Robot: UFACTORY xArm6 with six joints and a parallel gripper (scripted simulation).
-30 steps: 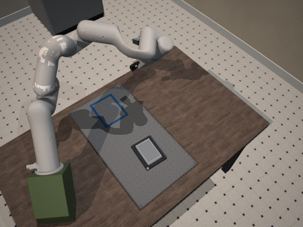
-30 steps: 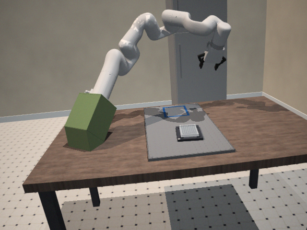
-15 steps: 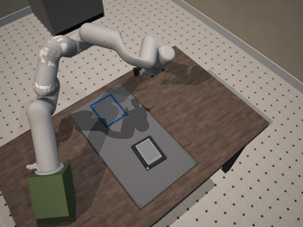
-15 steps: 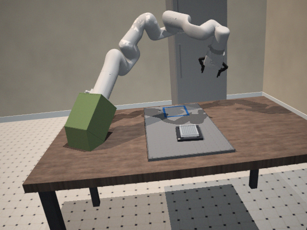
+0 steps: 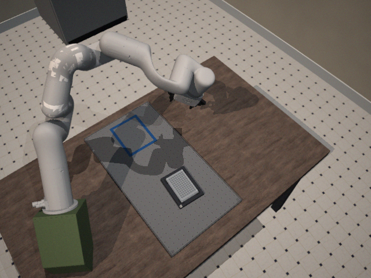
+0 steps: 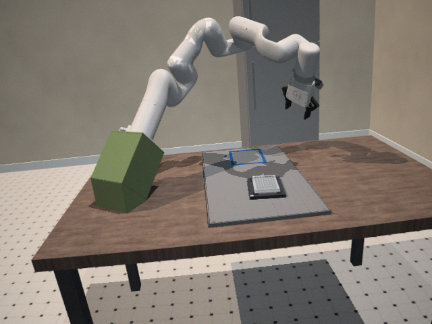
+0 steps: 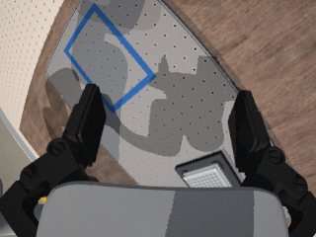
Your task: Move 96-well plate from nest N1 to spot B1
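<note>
The white 96-well plate [image 5: 182,185] sits flat in the black plate nest [image 5: 182,187] on the grey deck [image 5: 162,176]. It also shows in the exterior view [image 6: 266,183] and at the bottom of the wrist view [image 7: 207,177]. The blue taped outline [image 5: 133,135] lies at the deck's far end and is empty; it shows in the exterior view [image 6: 247,156] and the wrist view [image 7: 109,57]. My gripper [image 6: 300,106] [image 5: 188,103] is open and empty, high above the table beyond the deck's far corner. Its two black fingers frame the wrist view [image 7: 168,125].
The arm's green base block [image 5: 63,236] stands at the table's near left corner. A dark cabinet [image 5: 80,16] stands on the floor behind the table. The wooden table [image 5: 254,140] extends to the right of the deck.
</note>
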